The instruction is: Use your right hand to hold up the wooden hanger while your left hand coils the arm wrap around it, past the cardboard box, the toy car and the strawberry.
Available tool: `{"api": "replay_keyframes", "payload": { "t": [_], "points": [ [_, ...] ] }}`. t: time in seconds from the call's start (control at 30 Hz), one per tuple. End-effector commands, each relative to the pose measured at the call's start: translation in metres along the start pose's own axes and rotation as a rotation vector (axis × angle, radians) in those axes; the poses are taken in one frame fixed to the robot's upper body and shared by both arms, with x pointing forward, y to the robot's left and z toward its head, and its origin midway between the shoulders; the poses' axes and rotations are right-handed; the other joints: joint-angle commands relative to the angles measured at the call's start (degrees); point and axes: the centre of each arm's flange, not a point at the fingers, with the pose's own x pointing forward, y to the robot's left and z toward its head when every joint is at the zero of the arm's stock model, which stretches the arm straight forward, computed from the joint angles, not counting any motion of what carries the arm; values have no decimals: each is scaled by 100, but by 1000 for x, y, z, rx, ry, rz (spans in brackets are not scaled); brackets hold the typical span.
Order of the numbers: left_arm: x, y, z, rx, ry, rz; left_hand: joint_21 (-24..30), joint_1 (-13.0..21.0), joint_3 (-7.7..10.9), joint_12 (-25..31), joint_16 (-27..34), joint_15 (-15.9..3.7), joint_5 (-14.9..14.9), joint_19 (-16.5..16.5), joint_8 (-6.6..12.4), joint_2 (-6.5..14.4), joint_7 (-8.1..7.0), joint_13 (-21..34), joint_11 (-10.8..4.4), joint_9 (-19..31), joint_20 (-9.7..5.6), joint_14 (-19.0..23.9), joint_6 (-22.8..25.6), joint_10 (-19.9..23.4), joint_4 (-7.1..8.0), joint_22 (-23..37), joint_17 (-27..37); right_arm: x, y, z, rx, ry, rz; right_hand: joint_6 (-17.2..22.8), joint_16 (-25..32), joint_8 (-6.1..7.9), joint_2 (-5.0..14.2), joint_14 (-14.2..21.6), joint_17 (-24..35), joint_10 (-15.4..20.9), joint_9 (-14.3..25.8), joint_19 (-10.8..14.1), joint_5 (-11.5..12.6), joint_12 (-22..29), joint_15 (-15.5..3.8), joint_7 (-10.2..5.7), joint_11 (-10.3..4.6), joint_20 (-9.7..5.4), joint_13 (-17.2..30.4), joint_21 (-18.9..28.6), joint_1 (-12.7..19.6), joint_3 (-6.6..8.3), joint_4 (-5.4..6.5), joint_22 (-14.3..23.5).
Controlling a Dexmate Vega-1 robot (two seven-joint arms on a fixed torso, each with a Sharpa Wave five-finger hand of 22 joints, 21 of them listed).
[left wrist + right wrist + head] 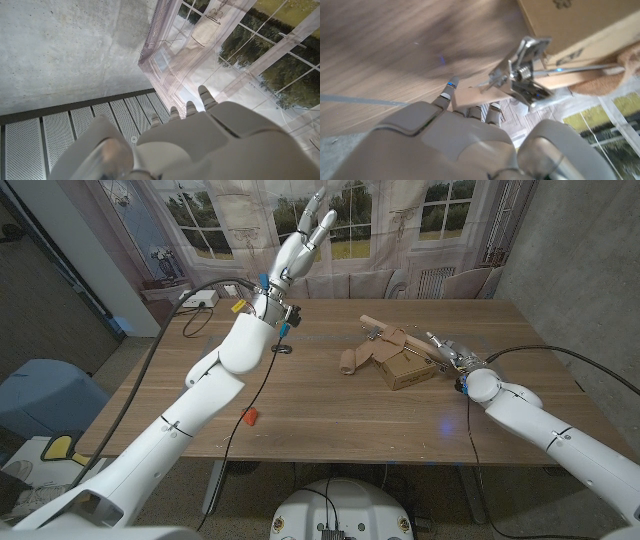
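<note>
The wooden hanger (400, 338) with metal clips (525, 70) lies slanted over the cardboard box (405, 369) right of the table's middle. My right hand (456, 360) is opening at its near end; its fingers (470, 112) are not closed round the wooden bar (470, 96). The tan arm wrap (350, 361) sits rolled beside the box, with a part draped over the hanger (393, 338). My left hand (301, 238) is raised high above the table's far left, fingers spread and holding nothing; its back (215, 140) faces the window backdrop. A small red strawberry (250, 417) lies near the front edge.
A white box (200, 298) with cables sits at the table's far left corner, and a yellow tag is by my left wrist. A small dark object (283, 348) lies under my left forearm. Cables trail along both arms. Bare wood (330, 415) stretches between the strawberry and the box.
</note>
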Motion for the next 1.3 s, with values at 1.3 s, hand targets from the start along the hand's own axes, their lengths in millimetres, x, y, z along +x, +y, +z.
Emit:
{"api": "replay_keyframes", "payload": {
  "t": [1.3],
  "points": [
    [-107, -26, -59, -117, 524, 14, -224, 64, -50, 100, 26, 153, 43, -479, 32, 5, 446, 20, 355, 10, 21, 39, 196, 8, -89, 38, 13, -70, -101, 80, 186, -648, -584, 445, -128, -19, 449, 313, -469, 521, -11, 766, -366, -171, -91, 187, 44, -763, -11, -251, 998, 268, -368, -10]
  ]
}}
